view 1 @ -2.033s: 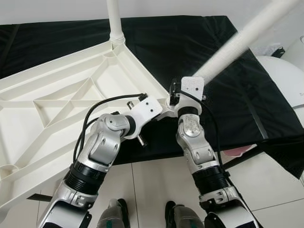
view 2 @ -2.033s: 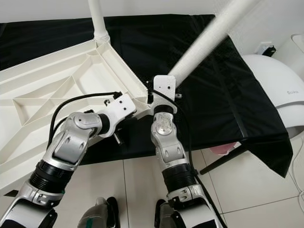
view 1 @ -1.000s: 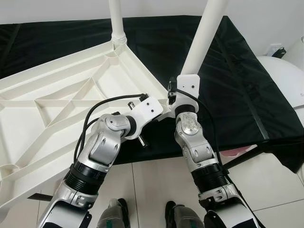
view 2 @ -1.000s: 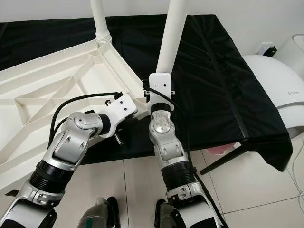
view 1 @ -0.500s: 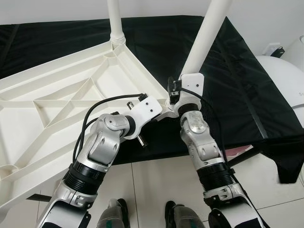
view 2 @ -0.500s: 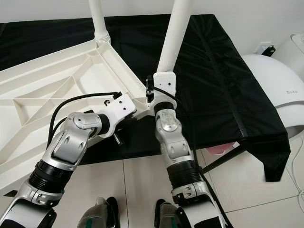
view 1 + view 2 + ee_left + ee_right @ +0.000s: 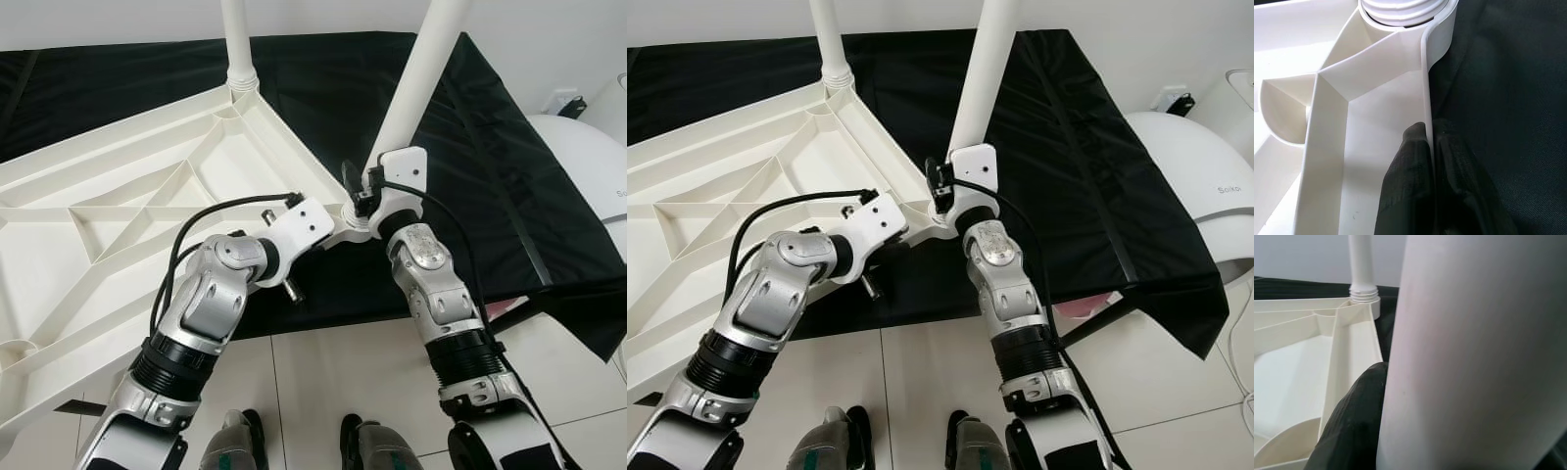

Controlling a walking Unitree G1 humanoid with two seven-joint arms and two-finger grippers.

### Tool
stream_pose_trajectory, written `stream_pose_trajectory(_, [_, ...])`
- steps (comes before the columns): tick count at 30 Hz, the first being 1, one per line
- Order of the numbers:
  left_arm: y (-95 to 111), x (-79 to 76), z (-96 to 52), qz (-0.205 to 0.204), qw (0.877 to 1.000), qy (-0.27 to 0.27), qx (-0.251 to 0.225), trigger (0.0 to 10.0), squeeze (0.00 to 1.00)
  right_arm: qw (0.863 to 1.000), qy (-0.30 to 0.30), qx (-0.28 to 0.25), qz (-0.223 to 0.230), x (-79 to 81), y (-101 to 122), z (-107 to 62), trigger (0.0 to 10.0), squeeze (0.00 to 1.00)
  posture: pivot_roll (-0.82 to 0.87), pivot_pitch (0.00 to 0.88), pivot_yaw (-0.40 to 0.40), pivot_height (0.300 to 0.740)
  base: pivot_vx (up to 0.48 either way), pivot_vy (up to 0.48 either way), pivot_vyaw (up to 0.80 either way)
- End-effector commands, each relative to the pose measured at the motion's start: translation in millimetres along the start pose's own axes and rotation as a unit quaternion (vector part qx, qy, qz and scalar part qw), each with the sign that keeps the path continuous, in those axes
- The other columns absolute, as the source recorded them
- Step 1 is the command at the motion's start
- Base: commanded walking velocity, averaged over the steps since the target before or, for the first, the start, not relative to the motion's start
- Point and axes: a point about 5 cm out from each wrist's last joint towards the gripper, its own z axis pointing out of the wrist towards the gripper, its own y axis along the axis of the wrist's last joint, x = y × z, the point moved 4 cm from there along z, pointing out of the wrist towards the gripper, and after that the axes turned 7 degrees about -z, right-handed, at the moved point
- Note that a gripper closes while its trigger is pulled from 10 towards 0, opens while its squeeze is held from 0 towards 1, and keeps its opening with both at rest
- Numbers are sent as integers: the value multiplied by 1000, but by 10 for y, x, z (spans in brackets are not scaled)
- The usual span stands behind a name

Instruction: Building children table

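We are standing a white leg [image 7: 982, 69] over the near right corner of the upturned tabletop [image 7: 118, 211], which is lying on the black-draped table [image 7: 1068, 147], so we should be keeping it upright over its socket and turning gently. Our left gripper [image 7: 1430, 147] jaws are pinching the thin rim; our right gripper [image 7: 1359, 426] jaws are clasping the leg. The plastic is smooth, ribbed underneath, with another round leg [image 7: 235, 39] standing at the far corner.

White tabletop [image 7: 127, 206] lies on black-draped table [image 7: 509, 166]
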Motion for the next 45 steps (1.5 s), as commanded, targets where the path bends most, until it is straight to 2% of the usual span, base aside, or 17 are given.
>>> stream_pose_trajectory(1, [107, 42, -33, 18, 999, 45, -22, 10000, 0, 999, 11, 28, 10, -15, -142, -30, 10000, 0, -108, 185, -30, 740, 0, 0, 0])
stream_pose_trajectory(4, [107, 43, -35, 17, 999, 46, -22, 10000, 0, 999, 44, 24, 15, -79, -124, -27, 10000, 0, -108, 185, -30, 740, 0, 0, 0])
stream_pose_trajectory(7, [106, 44, -36, 17, 999, 46, -22, 10000, 0, 998, 50, 21, 14, -123, -111, -23, 10000, 0, -108, 185, -30, 740, 0, 0, 0])
stream_pose_trajectory(10, [87, 57, -37, 18, 999, 48, -19, 10000, 0, 998, 65, 12, 3, -243, -56, -15, 10000, 0, -111, 188, -29, 740, 0, 0, 0])
stream_pose_trajectory(16, [28, 87, -67, 21, 999, 49, -10, 10000, 0, 994, 104, -10, 16, -301, 42, -49, 10000, 0, -110, 197, -22, 740, 0, 0, 0])
stream_pose_trajectory(32, [-71, 184, -137, 29, 998, 53, 7, 10000, 0, 976, 213, -31, 21, -357, 123, -156, 10000, 0, -106, 201, -16, 740, 0, 0, 0])
stream_pose_trajectory(38, [-93, 164, -154, 32, 998, 48, 10, 10000, 0, 963, 264, -42, 37, -301, 150, -204, 10000, 0, -101, 201, -19, 740, 0, 0, 0])
stream_pose_trajectory(45, [-128, 111, -180, 38, 999, 35, 13, 10000, 0, 955, 288, -50, 44, -281, 165, -198, 10000, 0, -93, 200, -22, 740, 0, 0, 0])
